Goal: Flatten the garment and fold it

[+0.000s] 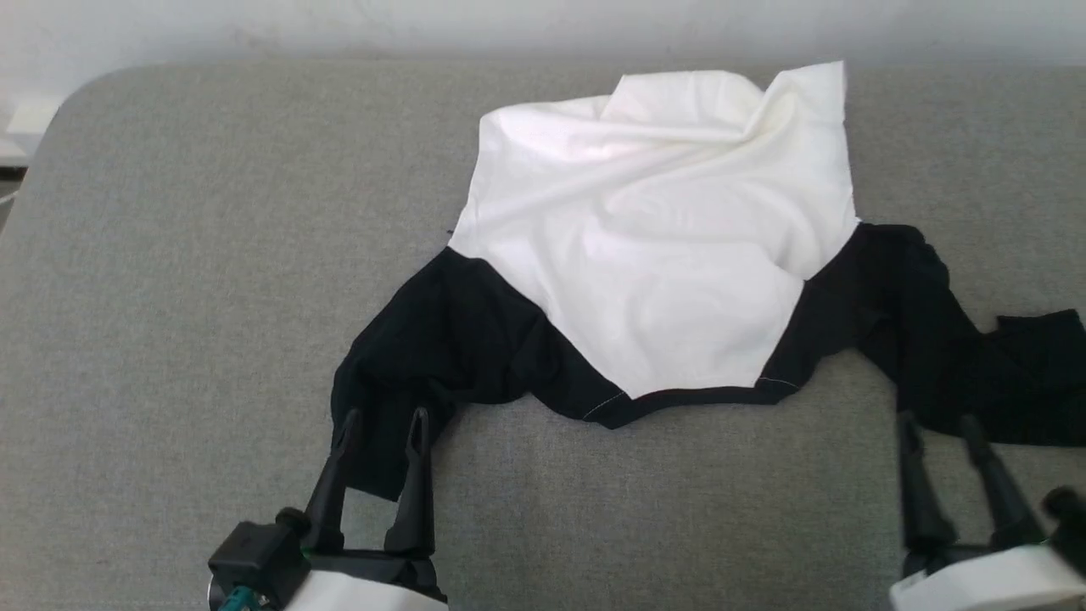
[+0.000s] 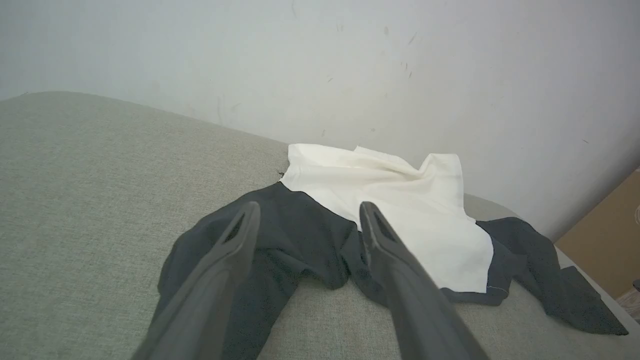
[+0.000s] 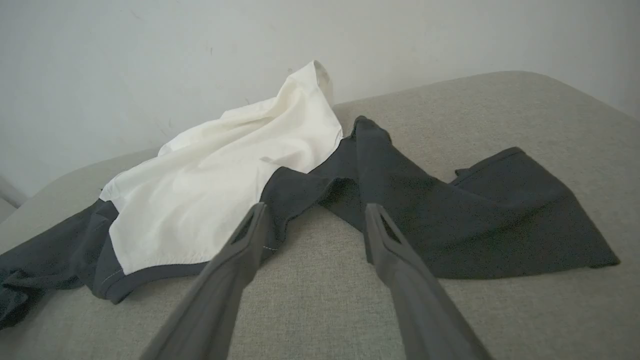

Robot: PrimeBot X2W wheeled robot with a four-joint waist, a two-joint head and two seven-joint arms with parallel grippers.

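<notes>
The garment (image 1: 662,246) lies rumpled on the grey padded table (image 1: 170,255), white body toward the far edge, black sleeves spreading toward me on both sides. My left gripper (image 1: 384,416) stands open above the left black sleeve (image 1: 424,348), nothing between its fingers. In the left wrist view the left gripper (image 2: 307,212) frames that sleeve (image 2: 295,240). My right gripper (image 1: 937,417) is open at the near edge of the right sleeve (image 1: 959,339). In the right wrist view the right gripper (image 3: 315,212) points at the garment (image 3: 225,185) with the right sleeve (image 3: 475,215) beyond its right finger.
A pale wall (image 1: 543,25) runs behind the table's far edge. Bare grey surface (image 1: 662,509) stretches between my two grippers and to the left of the garment. A brown cardboard piece (image 2: 607,235) stands off the table at the right of the left wrist view.
</notes>
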